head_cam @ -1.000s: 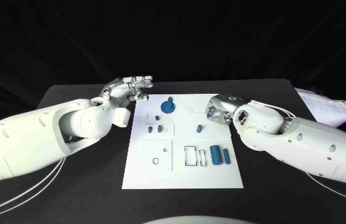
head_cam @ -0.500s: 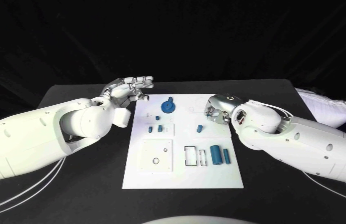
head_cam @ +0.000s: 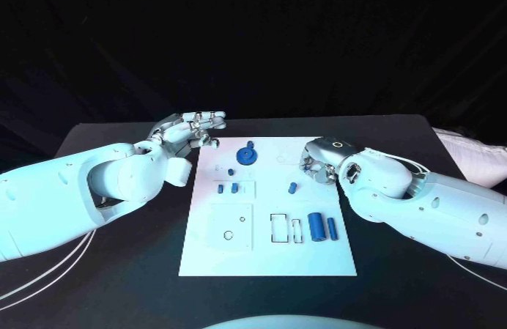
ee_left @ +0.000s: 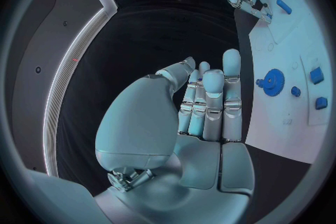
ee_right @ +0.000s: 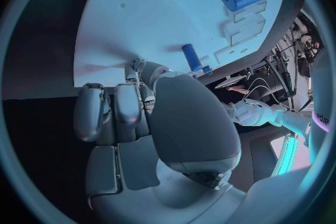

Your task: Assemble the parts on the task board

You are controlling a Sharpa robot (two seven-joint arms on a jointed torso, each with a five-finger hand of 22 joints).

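Head view: the white board lies at the centre of the black bench, about as wide as it is long. Two blue cylinders at its lower right lie lengthwise up the frame; a blue gear sits upper centre. Left hand hovers off the board's upper-left corner, fingers straight and close together (holding nothing). Right hand is at the board's right edge, fingers curled under; whether it grips anything I cannot tell. It has barely moved since a second ago.
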